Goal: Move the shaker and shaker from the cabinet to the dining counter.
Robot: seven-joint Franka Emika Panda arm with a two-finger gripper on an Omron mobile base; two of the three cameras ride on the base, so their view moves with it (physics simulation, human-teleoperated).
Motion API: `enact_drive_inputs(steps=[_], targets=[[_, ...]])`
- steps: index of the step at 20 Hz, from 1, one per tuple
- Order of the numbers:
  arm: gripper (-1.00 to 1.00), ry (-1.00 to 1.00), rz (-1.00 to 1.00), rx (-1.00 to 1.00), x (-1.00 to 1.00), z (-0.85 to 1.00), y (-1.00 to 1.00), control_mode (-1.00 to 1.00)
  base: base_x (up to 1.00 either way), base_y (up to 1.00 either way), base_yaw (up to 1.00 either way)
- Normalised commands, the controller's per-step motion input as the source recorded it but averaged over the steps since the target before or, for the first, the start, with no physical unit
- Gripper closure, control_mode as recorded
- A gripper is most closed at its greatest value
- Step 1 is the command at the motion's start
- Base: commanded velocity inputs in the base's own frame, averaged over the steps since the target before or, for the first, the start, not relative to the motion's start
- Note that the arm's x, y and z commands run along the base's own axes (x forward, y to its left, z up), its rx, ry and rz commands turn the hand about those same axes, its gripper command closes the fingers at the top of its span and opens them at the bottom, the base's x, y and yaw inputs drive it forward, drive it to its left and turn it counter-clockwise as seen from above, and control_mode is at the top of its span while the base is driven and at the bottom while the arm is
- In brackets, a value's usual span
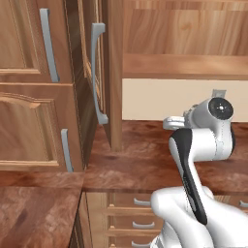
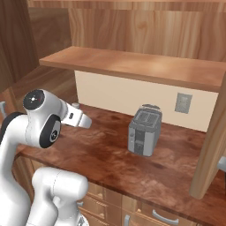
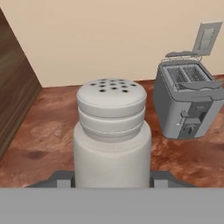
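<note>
Shaker in my tool, away from the cabinet

My tool (image 3: 112,181) is clamped on one shaker (image 3: 112,131), which stands upright at the centre of the hand view, cap holes up, so I judge nothing spills in transit. It sits over the brown worktop (image 3: 39,144); the toaster (image 3: 188,103), slots empty, stands at right. The cabinet shelf (image 2: 132,66) lies bare where visible.

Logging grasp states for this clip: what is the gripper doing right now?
Gripper: closed on the shaker, which stands upright between its fingertips above the worktop, left of the toaster.
</note>
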Motion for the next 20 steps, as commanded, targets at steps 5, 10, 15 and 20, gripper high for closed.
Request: enact_drive_inputs(steps=[5,10,15,20], targets=[[1.0,0.0,0.0,0.0,0.0,0.0,0.0,1.0,-0.45,-0.03,-0.01],[1.0,0.0,0.0,0.0,0.0,0.0,0.0,1.0,-0.65,-0.08,-0.06],[1.0,0.0,0.0,0.0,0.0,0.0,0.0,1.0,-0.7,-0.07,-0.12],[1.0,0.0,0.0,0.0,0.0,0.0,0.0,1.0,-0.71,-0.08,-0.14]])
